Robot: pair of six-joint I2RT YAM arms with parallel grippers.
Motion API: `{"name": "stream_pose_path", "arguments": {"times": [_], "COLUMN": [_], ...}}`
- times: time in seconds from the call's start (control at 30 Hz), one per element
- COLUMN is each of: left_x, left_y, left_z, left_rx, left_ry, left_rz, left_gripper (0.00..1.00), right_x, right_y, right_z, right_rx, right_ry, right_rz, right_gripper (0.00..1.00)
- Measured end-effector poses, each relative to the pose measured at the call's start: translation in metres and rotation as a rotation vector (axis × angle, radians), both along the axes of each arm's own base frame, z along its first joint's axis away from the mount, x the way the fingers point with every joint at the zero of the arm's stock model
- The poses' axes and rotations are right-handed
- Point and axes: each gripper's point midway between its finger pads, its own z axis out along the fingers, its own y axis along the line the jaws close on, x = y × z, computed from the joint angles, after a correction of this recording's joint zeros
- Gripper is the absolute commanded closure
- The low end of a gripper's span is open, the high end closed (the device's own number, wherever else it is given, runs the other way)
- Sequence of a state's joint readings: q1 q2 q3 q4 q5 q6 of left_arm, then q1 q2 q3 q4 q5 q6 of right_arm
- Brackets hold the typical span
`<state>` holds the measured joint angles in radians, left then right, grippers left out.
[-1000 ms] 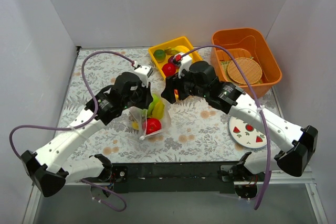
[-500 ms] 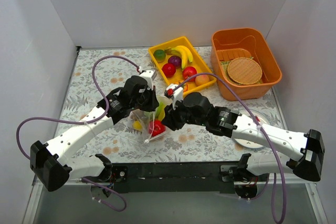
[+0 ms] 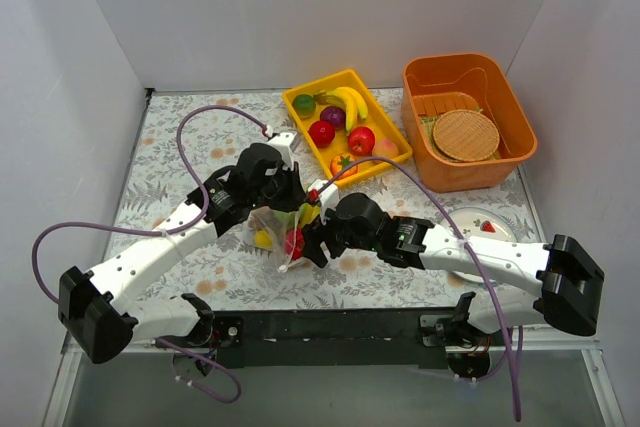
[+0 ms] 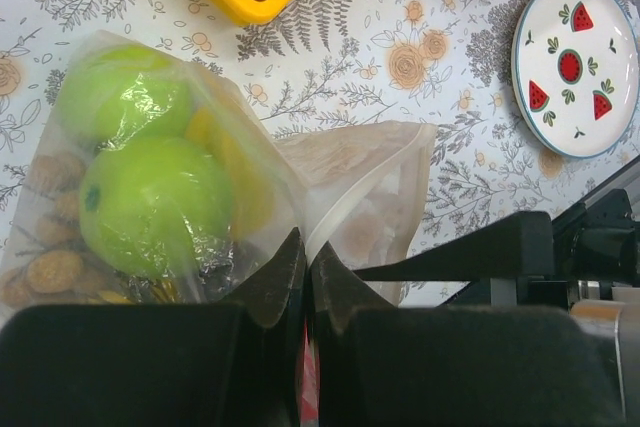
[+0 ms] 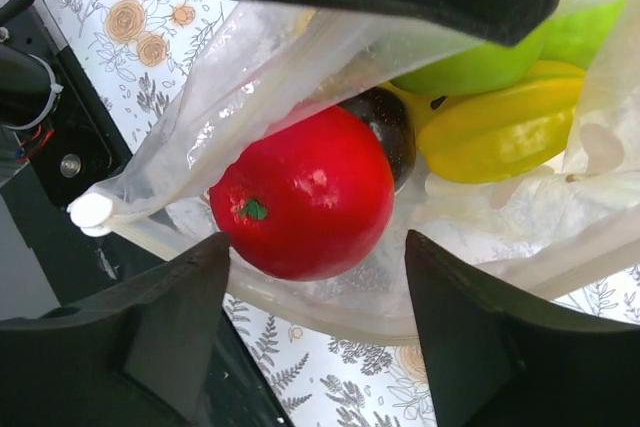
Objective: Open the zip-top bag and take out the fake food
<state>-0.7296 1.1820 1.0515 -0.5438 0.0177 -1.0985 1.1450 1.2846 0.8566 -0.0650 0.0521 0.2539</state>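
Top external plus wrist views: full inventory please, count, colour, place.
zip-top bag: 1, clear, table centre
fake food: several, inside bag; two green apples, one red fruit, yellow pieces
yellow tray: 1, far centre, holds banana and other toy fruit
orange bin: 1, far right, holds woven mats
plate: 1, white, watermelon print, near right
left pincer: 1, black, shut on bag
right pincer: 1, black, open, either side of red fruit

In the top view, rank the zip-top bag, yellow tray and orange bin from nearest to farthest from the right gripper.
1. zip-top bag: directly at the right gripper, on its left side.
2. yellow tray: farther back, near mid-table.
3. orange bin: back right, farthest.
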Motion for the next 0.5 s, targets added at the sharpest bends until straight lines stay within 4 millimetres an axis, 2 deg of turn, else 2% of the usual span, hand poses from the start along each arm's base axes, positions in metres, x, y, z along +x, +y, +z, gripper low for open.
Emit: {"name": "stream_pose_path", "arguments": {"times": [0.13,0.27,0.5], "left_x": [-0.001,0.000,0.000], "left_y": [-0.004,-0.008,-0.011], "left_z": [-0.003,-0.005,-0.003], "left_rx": [-0.006,-0.015,-0.031], "left_ry": [0.014,0.024,0.026], "left_rz": [-0.014,-0.020,-0.024], "left_gripper": [1.00,1.00,1.00], "right_x": [0.002,0.002,0.002], "right_y": [0.006,0.011,0.017], "right_z": [0.005,0.007,-0.015], "right_rx": [0.035,0.065,0.031], "right_ry": [-0.026,-0.039,-0.020], "right_rz": [0.011,0.031,0.042], "right_gripper": [0.10,0.07,0.02]}}
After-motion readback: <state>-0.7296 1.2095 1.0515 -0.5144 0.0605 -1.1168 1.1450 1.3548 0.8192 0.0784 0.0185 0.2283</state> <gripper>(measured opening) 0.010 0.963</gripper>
